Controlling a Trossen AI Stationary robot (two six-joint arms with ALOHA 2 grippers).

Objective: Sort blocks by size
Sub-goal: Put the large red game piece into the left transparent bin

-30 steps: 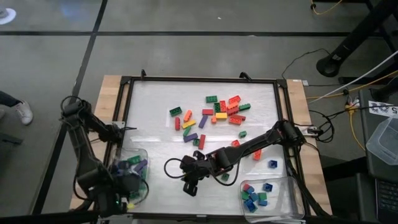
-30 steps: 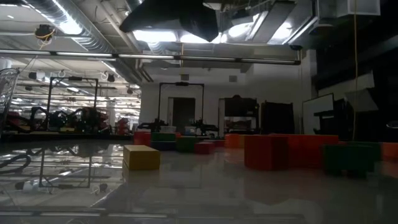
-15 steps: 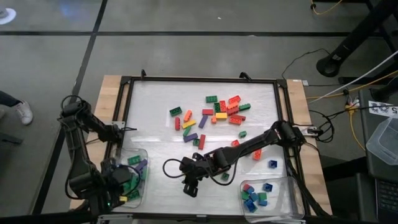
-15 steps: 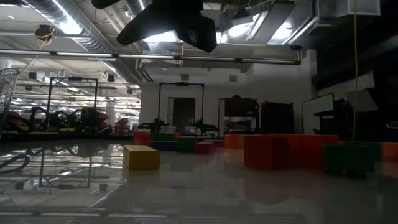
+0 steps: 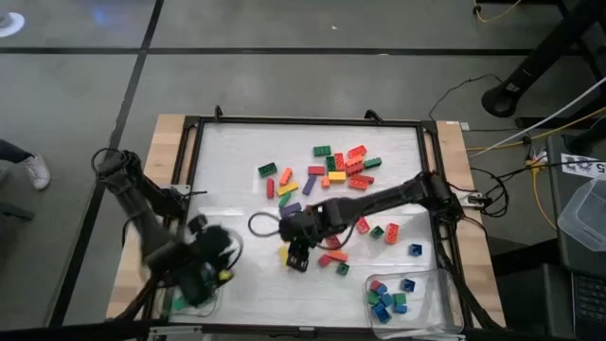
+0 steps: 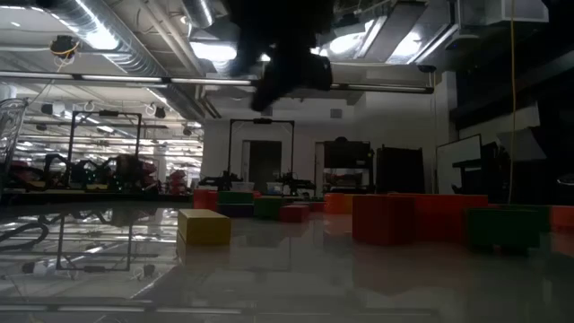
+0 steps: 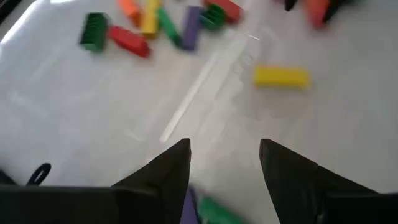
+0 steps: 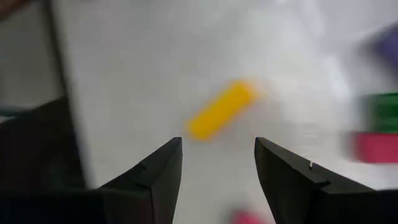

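1. The left gripper (image 5: 204,275) hangs over the near left corner of the desk (image 5: 227,170), its fingers (image 7: 165,174) apart with nothing between them; a purple and a green block (image 7: 211,211) lie just under its fingertips.
2. Ahead of the left gripper, a yellow long block (image 7: 281,76) lies alone on the white surface, and farther beyond it sit green, red, orange and purple blocks.
3. The right gripper (image 5: 296,254) is reached across to the middle of the desk, its jaws spread and holding nothing.
4. Just in front of the right gripper's open fingers (image 8: 155,177) lies that same yellow block (image 8: 222,109), apart from both fingertips.
5. Behind the right gripper, toward the far side, the main cluster of blocks (image 5: 341,166) lies loose.
6. To the right of the right gripper, at the near right corner, a clear tray (image 5: 421,308) holds small blue, green and red blocks (image 5: 386,298).
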